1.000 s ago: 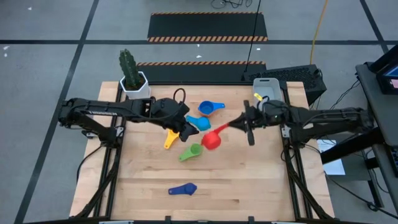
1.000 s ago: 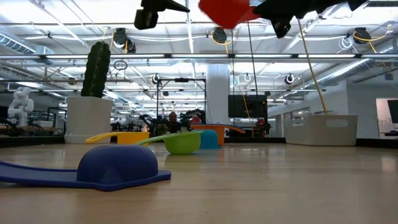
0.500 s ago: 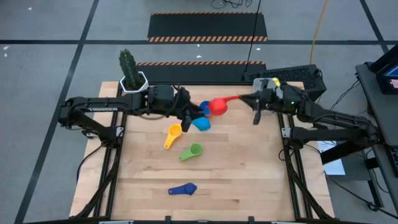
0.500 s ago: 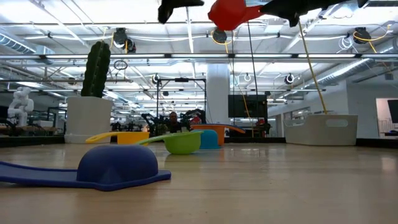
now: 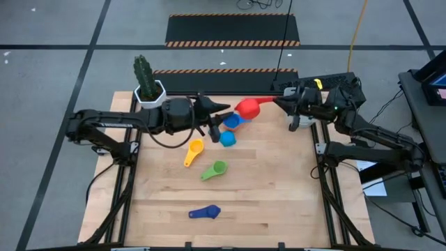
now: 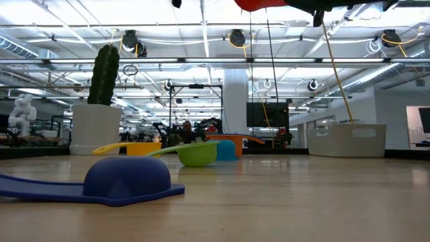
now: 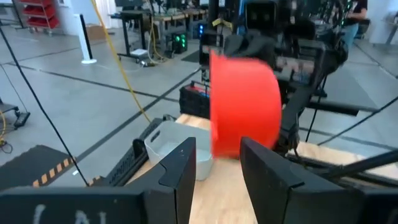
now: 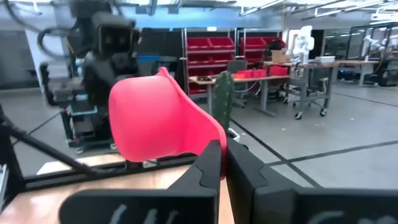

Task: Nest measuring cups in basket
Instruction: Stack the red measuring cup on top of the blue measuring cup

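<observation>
You have the small pale grey translucent plastic basket (image 5: 298, 97) at the table's far right corner and the white hexagonal cactus pot (image 5: 149, 95) at the far left corner. Between them, raised above the far middle, the right gripper (image 5: 279, 102) holds the red plastic measuring cup (image 5: 247, 107) by its handle, with the left gripper (image 5: 221, 107) just left of the cup. Under them lie two light blue plastic cups (image 5: 230, 130); nearer you sit the yellow-orange cup (image 5: 194, 150), then the green plastic cup (image 5: 214, 169), and nearest the dark blue plastic cup (image 5: 206, 212).

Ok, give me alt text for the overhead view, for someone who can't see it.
Above a wooden table, the right gripper holds a red measuring cup by its handle, facing the left gripper. Two light blue cups, yellow, green and dark blue ones lie below.
</observation>
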